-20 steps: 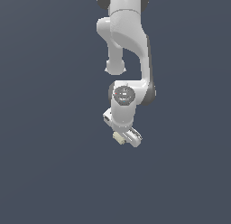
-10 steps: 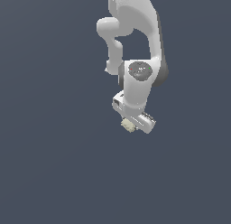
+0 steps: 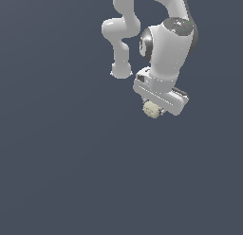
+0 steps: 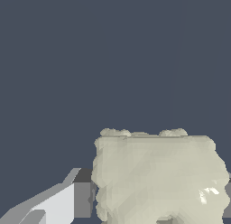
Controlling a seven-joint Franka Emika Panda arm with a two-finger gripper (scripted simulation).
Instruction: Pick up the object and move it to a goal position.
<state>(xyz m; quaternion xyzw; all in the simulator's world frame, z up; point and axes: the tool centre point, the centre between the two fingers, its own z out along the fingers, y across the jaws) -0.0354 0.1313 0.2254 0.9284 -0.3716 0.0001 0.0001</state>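
Jaws of the gripper (image 3: 154, 109) clamped on the object (image 3: 151, 109), at 5 o'clock; could slip if moved abruptly.

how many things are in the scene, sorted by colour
white: 1, the arm with its claw
cream-beige: 1, the lumpy chunk held in the claw, also in the wrist view
total: 2

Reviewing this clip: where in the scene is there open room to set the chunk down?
The plain dark surface is bare nearly everywhere: all of the exterior view's left and the whole area below the end effector. Only the upper right is crowded, by the arm holding the cream chunk.
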